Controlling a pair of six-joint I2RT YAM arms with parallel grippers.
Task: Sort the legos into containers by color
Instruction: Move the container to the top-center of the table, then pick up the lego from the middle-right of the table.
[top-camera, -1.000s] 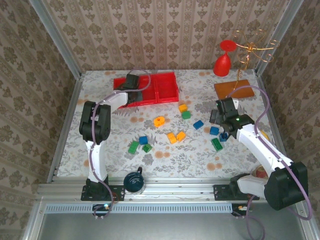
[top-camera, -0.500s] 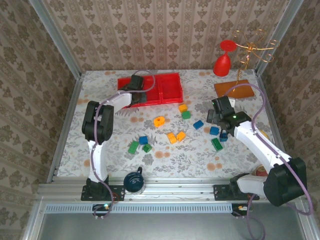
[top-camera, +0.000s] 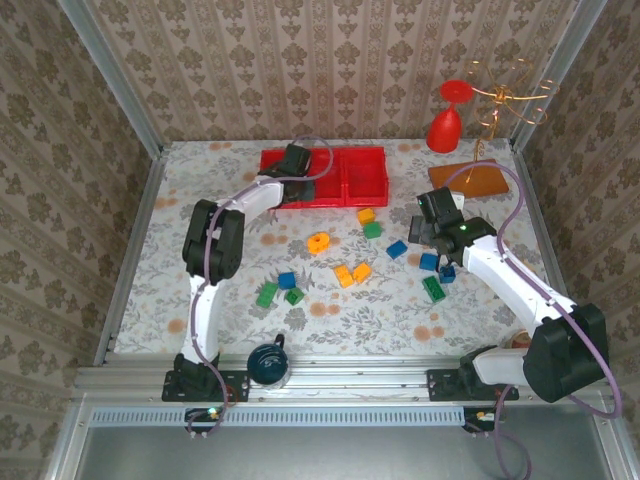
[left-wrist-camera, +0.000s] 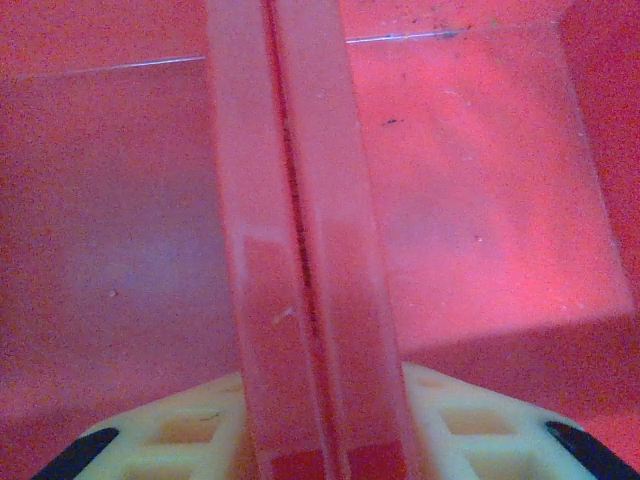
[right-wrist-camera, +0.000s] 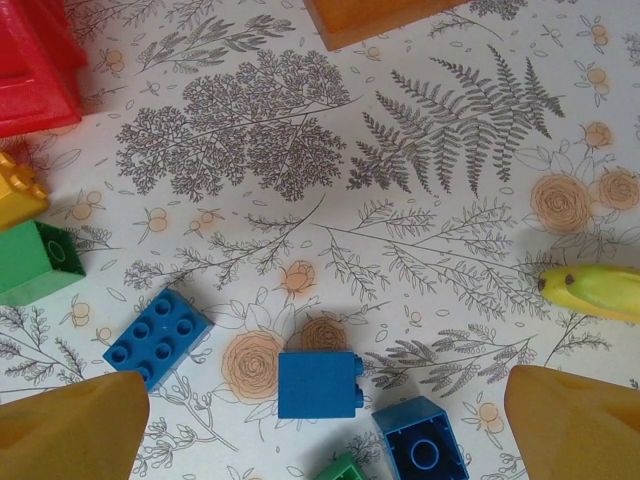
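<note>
- Top external view gives us the red tray (top-camera: 370, 182) at the far side of the counter (top-camera: 160, 270), its three compartments in a row. The end of the left arm (top-camera: 250, 198) is over the tray's left half.
- Left wrist view puts us right inside the tray, where a dividing wall (left-wrist-camera: 300, 250) runs between the left fingers (left-wrist-camera: 170, 435). They are narrow, closed on either side of that wall.
- We see the bricks (top-camera: 344, 276) scattered on the counter in front of the tray, outside it. Nearest the tray, a yellow brick (top-camera: 366, 215) lies just beside a green brick (top-camera: 372, 230).
- Right wrist view shows us the right fingers (right-wrist-camera: 70, 430) spread wide above the counter, holding nothing.
- Between them we see a blue brick (right-wrist-camera: 320, 385), with a hollow blue brick (right-wrist-camera: 420, 445) just beside it and a flat blue brick (right-wrist-camera: 157, 337) near the left-hand finger.
- We find a banana (right-wrist-camera: 590, 290) at the right edge, apart from the bricks.
</note>
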